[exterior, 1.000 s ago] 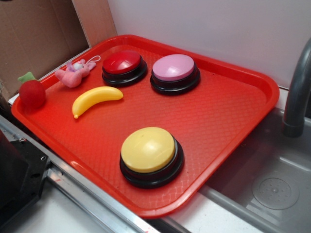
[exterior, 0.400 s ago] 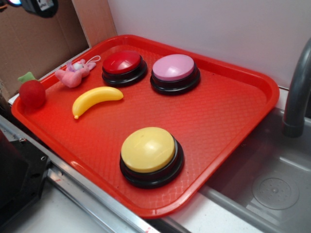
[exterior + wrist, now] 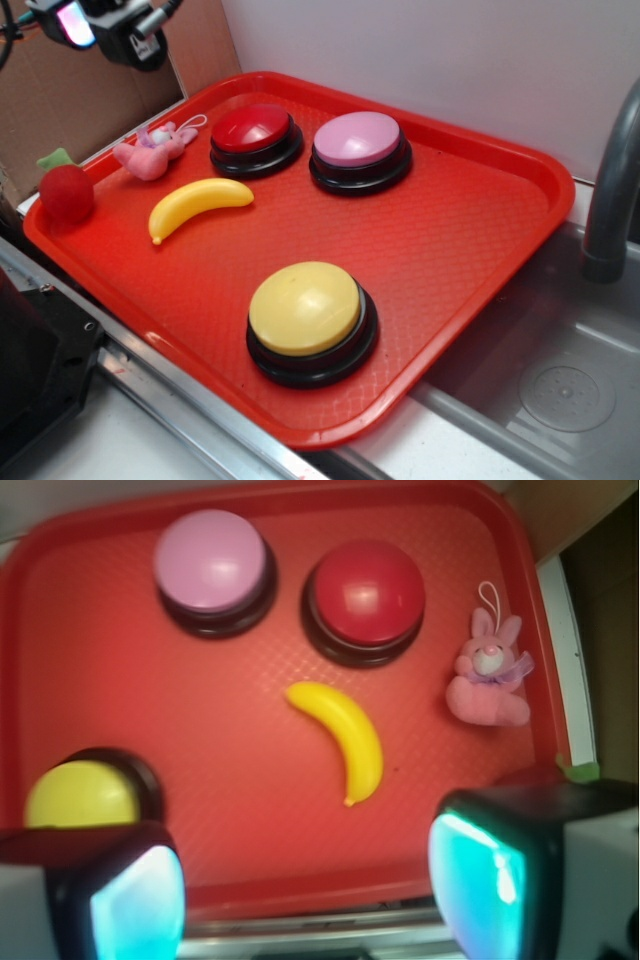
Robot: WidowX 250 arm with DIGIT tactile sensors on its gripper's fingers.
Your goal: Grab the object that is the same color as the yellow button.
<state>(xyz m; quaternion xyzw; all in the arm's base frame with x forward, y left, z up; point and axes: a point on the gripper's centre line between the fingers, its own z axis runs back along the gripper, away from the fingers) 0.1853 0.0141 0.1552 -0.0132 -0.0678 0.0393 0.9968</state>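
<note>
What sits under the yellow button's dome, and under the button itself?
The yellow button has a pale yellow dome on a black base, which rests directly on the red tray. The tray surface beneath the base is covered, so nothing there can be seen.

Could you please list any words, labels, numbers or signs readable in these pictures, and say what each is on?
None can be read: the three buttons, banana, bunny, strawberry and tray show no print in either view, and the small label on the gripper is too blurred to read.
</note>
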